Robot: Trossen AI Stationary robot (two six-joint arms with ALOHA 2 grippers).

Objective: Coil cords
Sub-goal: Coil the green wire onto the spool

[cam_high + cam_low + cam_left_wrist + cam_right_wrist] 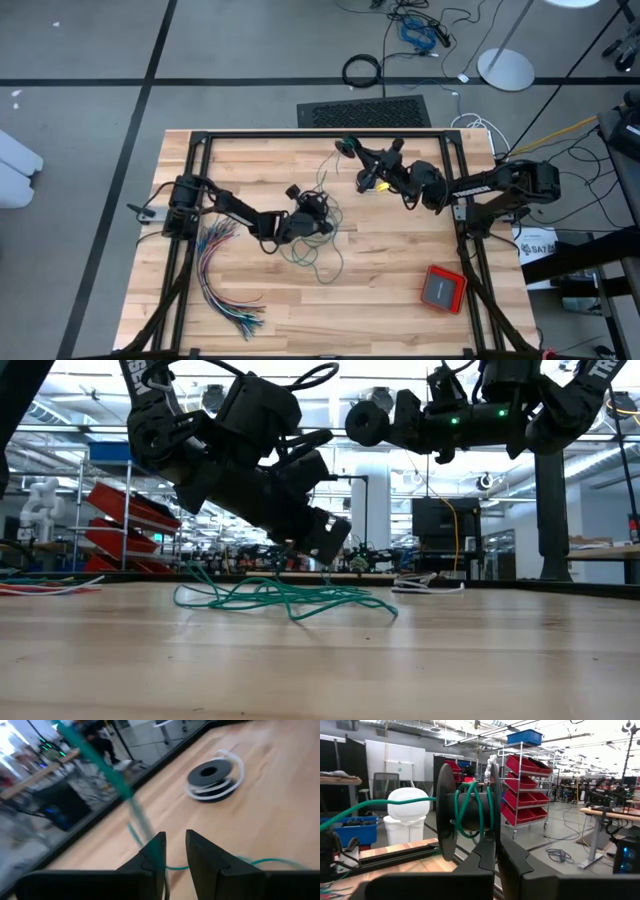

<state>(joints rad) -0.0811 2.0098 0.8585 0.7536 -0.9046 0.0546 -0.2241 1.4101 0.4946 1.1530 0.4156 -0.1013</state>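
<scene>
Landmark: the spool [467, 815] I hold up with my right gripper [496, 851]. Right fingers pressed together on the spool's near flange, so it's pinched, lifted clear of the table [400, 290], axle roughly level. A few turns of the teal cord [470, 807] already sit on the axle; one strand leaves the spool sideways and runs down toward my left arm.

Left gripper [312, 212] is well away from the spool, low over the table's middle. Fingers are partly closed with a narrow gap; the teal cord [107, 767] passes right at that gap and rises in a slack curve away from it, so my read is a loose pinch on the cord, letting it slide. Can't see the contact itself cleanly.

Rest of the teal cord [285, 598] lies in a loose tangle on the table, directly under and just beyond the left gripper, on the side away from the spool. So the slack lies by the left gripper, not the right; left arm is the nearer one to it.

Key relation: the strand leaves the spool past its flange, roughly along the axle, not crosswise as winding needs. Next move probably depends on bringing that line square to the axle while feeding slack up.

A second spool [212, 777], dark with a white cord around it, lies flat on the table apart from the held one, untouched. Black cord near the left gripper: too tangled to place.
</scene>
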